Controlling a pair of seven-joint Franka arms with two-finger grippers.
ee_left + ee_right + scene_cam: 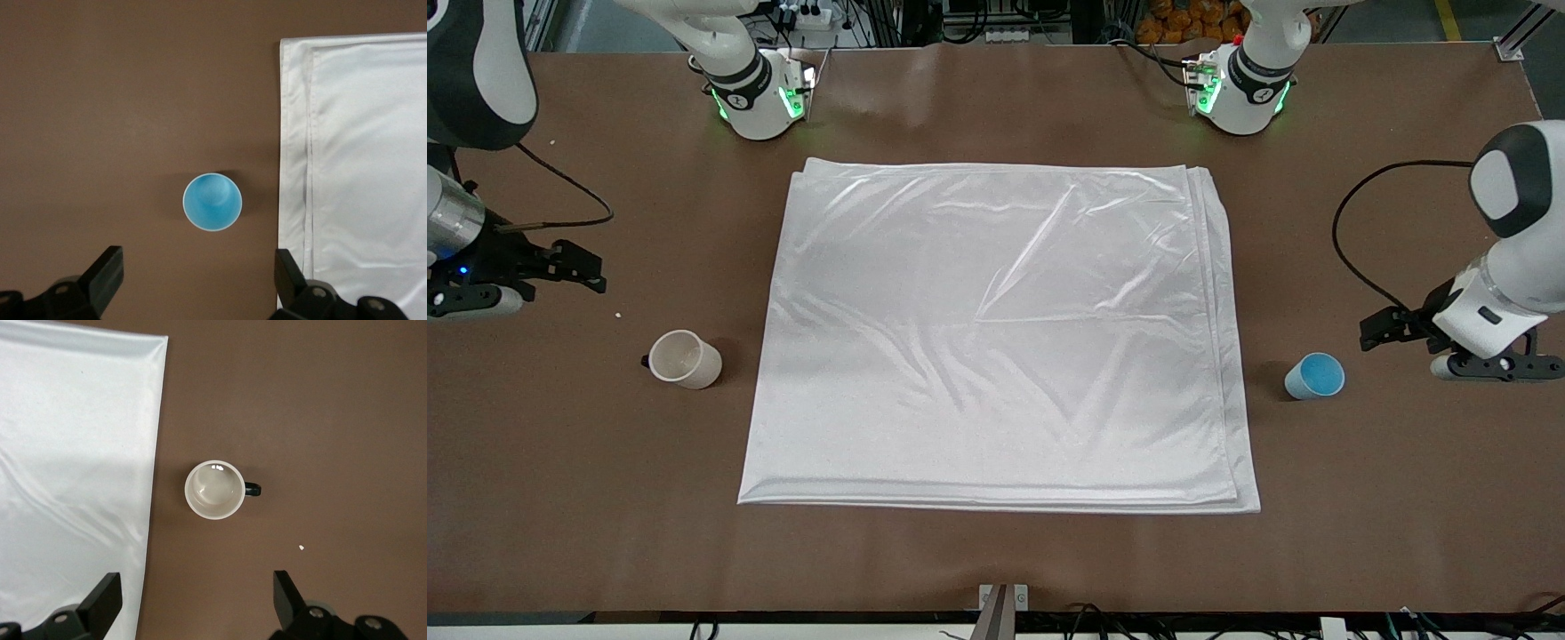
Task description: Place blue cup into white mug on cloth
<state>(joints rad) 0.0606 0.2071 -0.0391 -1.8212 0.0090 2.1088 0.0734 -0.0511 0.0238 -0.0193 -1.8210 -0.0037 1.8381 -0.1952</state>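
Right gripper (560,267): hangs in the air over bare brown table at the right arm's end, fingers spread wide with nothing between them; the right wrist view shows its two dark fingertips (100,603) well apart.
White mug (685,359): stands upright on the table (560,498), off the cloth, near this gripper and lower than it. Its small black handle points away from the cloth, toward the right arm's end. The beige inside holds nothing.
White speck (301,548): lies on the table near the mug, on the handle's side.
Cloth (996,338): a large shiny white folded sheet, flat in the middle of the table with soft wrinkles, between the two grippers. No cup stands on it.
Blue cup (1314,376): stands upright on the table, just beside the cloth's layered edge but not touching it, near the left gripper and below it. It is blue inside and holds nothing.
Left gripper (1396,333): hovers over bare table at the left arm's end, fingers spread wide, gripping nothing; in the left wrist view the cup shows between its fingertips (107,270), apart from them.
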